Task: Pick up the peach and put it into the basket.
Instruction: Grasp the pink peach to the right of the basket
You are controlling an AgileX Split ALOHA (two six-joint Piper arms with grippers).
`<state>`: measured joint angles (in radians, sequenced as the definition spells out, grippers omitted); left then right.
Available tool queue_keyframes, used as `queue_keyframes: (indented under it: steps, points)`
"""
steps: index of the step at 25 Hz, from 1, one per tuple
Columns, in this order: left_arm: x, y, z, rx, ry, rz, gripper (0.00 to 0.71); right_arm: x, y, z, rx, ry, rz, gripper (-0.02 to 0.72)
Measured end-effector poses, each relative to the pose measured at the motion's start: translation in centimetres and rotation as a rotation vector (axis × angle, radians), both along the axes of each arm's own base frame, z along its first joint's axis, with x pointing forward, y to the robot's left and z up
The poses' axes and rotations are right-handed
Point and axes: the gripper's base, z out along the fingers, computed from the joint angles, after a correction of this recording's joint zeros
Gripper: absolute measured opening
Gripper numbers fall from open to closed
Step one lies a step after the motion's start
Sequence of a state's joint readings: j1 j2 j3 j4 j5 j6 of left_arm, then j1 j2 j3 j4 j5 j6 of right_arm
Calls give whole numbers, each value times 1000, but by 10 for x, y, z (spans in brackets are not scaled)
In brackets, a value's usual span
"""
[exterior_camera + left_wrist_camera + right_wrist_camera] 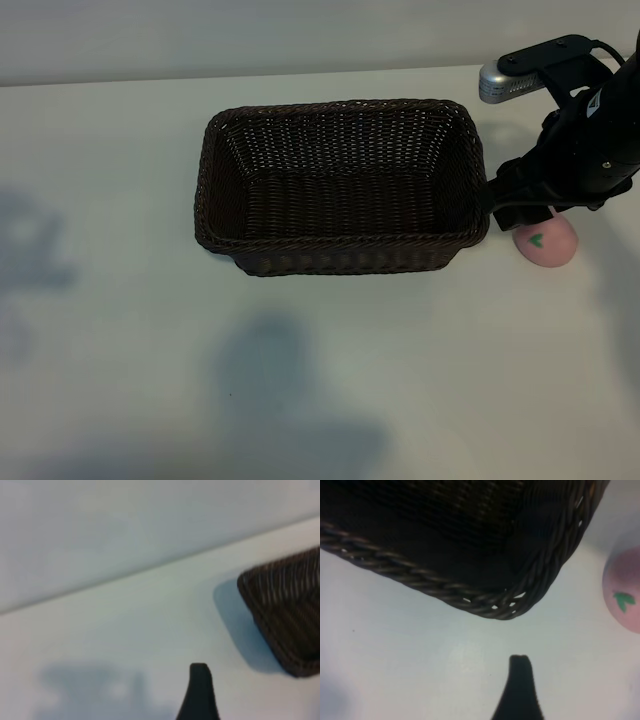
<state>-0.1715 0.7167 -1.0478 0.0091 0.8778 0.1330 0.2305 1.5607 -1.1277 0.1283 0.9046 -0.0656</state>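
Exterior view: basket (340, 185) sits mid-table (120, 360), nothing in it. Peach (545, 243) is on the table just beside the basket's right end, near its front corner, not inside. Right arm (590, 140) hangs over that spot and covers the top of the peach; its gripper (520, 205) sits at the basket's right edge, just above the peach. Fingers aren't readable from here.

Right wrist view adds the close-up: basket corner (510, 600) fills the upper frame, peach (626, 592) with green leaf mark at the edge, cut off by the frame. One dark fingertip (520, 670) shows over bare table, clear of both basket and peach. Jaws stand wide, nothing held.

Left wrist view: only one with the left gripper; the exterior doesn't show it. One fingertip (199, 677) over bare table, basket end (287, 610) off to the side, no peach visible. Jaws wide apart, gripping nothing.
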Motion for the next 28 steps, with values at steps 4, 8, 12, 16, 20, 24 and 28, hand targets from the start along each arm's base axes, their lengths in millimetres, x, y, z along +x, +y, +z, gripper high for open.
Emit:
queue_keyframes:
  steps: [4,8,12,16,20,24,28]
  points:
    - [-19,5,-2,6,36,29,559,0,0,0,-1,4,0,548]
    - [-44,13,-3,35,60,56,547,0,0,0,-1,4,0,548]
    - [-76,19,-11,18,76,75,547,0,0,0,-1,4,0,548]
    - [-98,23,-33,-40,53,109,546,0,0,0,-1,5,1,548]
    - [-113,23,-59,-101,56,124,546,0,0,0,-1,5,1,548]
    - [-120,22,-84,-146,74,125,545,-1,0,0,-1,6,1,548]
    - [-118,22,-109,-142,123,138,544,-1,0,0,-1,7,1,548]
